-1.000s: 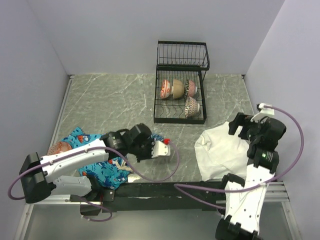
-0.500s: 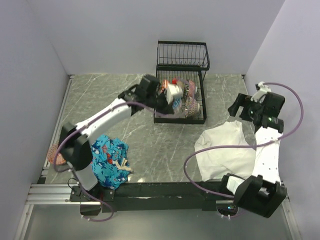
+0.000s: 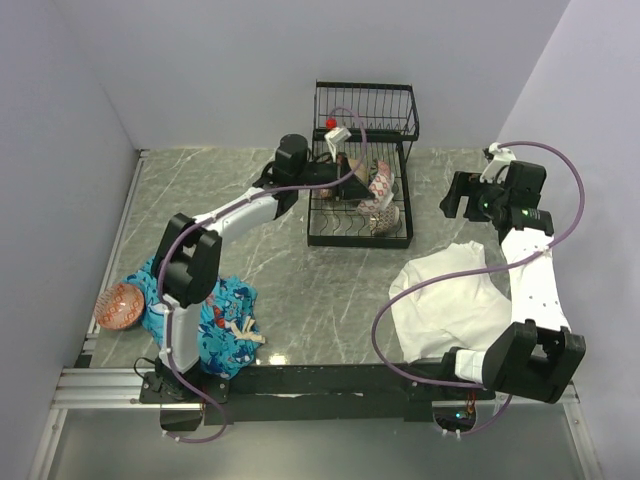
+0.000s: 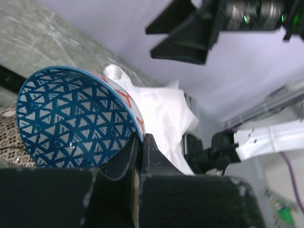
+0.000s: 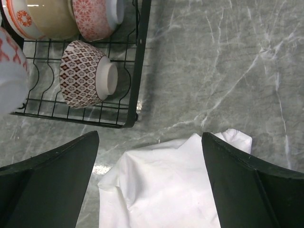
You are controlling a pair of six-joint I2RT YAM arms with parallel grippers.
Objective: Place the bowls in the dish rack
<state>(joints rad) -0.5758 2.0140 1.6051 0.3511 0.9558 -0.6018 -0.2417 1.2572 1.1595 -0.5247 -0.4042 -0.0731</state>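
The black wire dish rack (image 3: pixel 318 215) stands at the back centre, its upper basket (image 3: pixel 365 110) behind. In its base lie a beige bowl (image 5: pixel 42 19), a pink floral bowl (image 5: pixel 95 19) and a brown patterned bowl (image 5: pixel 85 80). My left gripper (image 3: pixel 362 182) is shut on the rim of a bowl (image 4: pixel 71 118) that is blue-triangled inside and red and white outside. It holds it tilted over the rack's base. My right gripper (image 5: pixel 149 180) is open and empty, right of the rack above a white cloth (image 5: pixel 180 190). One more pinkish bowl (image 3: pixel 120 305) sits at the near left.
A blue patterned cloth (image 3: pixel 215 320) lies near left beside the pinkish bowl. The white cloth (image 3: pixel 450 300) covers the near right table. Walls close in at the left, back and right. Bare marble table (image 3: pixel 230 200) lies left of the rack.
My left arm has swung from the near left by the blue cloth to the rack, with the bowl. My right arm has reached farther toward the back, beside the rack.
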